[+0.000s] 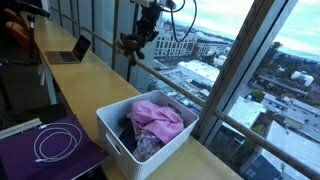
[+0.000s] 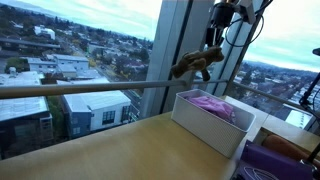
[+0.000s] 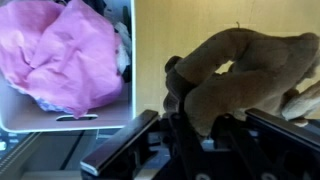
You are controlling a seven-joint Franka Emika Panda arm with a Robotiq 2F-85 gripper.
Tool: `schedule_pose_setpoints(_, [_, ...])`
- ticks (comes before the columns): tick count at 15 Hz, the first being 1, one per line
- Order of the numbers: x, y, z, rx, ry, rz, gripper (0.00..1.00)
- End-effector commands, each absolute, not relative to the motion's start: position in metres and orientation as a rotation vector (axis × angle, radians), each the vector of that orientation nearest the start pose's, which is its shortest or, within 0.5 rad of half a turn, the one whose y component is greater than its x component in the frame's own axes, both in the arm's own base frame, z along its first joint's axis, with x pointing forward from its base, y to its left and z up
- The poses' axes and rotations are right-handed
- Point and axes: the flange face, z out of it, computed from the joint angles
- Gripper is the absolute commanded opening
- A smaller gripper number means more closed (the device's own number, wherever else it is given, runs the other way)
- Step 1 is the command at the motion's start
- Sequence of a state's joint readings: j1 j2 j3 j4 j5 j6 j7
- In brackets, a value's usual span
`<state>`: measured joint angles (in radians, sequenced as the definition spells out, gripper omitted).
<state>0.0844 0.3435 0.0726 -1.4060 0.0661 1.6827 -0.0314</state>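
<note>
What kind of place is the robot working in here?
Probably an upper-floor office: a long wooden counter runs along tall windows overlooking city rooftops, with an open laptop on it. The gripper holds a brown plush toy above the counter.

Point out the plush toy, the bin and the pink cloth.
plush toy point(image 2: 197, 63): exterior view, on its brown body.
bin point(image 1: 165, 148): exterior view, on its white side wall.
pink cloth point(image 3: 60, 50): wrist view, on the middle of its folds.
</note>
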Motion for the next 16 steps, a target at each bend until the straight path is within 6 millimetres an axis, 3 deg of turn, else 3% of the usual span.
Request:
schedule_pose_setpoints(1, [0.649,0.151,0.451,-3.034,-0.413,0.144,0.04])
schedule_pose_setpoints(5, [0.636,0.194,0.378,-3.006,-0.483,0.255,0.04])
schedule_pose_setpoints(6, [0.632,0.206,0.368,-3.005,-0.500,0.271,0.39])
schedule_pose_setpoints(7, [0.629,0.214,0.363,-3.004,-0.516,0.280,0.40])
schedule_pose_setpoints(9, [0.629,0.215,0.363,-3.013,-0.508,0.293,0.53])
schedule_pose_setpoints(10, [0.631,0.207,0.369,-3.015,-0.482,0.292,0.60])
schedule_pose_setpoints(13, [0.640,0.153,0.384,-3.046,-0.364,0.244,0.81])
schedule_pose_setpoints(16, [0.658,0.064,0.395,-3.131,-0.259,0.115,1.00])
